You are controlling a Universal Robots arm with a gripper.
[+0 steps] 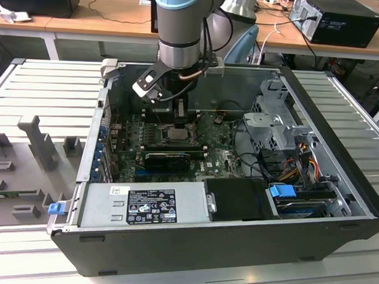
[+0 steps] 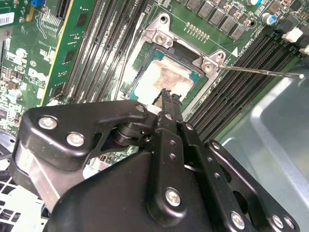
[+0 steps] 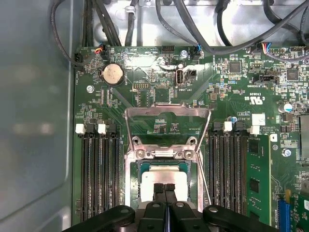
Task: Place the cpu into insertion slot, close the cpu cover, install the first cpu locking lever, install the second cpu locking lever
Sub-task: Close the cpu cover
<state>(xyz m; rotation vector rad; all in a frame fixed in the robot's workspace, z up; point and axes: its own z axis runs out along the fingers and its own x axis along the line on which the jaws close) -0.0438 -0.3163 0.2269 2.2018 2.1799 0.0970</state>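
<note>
The fingers [image 3: 158,192] are pressed tip to tip, fully closed with nothing between them. In both wrist views they hang just over the cpu [image 3: 164,178]. Whether the tips touch the chip cannot be told.

The cpu, a pale square chip with a smeared grey face, lies flat inside the insertion slot [image 3: 164,166], whose dark rim shows around it. The cpu cover [image 3: 166,111], a thin silvery frame, stands swung open on its hinge beyond the slot. Green motherboard [image 3: 145,87] shows through its window. One thin wire locking lever [image 3: 205,181] is raised and angles away beside the slot.

In the exterior view the arm [image 1: 181,29] reaches down from the upper middle of the frame into an open computer case [image 1: 173,241]. The case rests on a ribbed grey surface [image 1: 42,81]. The slot sits just below the arm, near the centre of the frame.

The placing step looks finished or nearly so, with the cover not yet closed. Doing this step well likely means checking that the chip sits level, with all four edges inside the rim. Any contact should be light and straight down, never sideways, since the socket contacts beneath would bend easily. The raised lever should stay clear of the cover's path.
</note>
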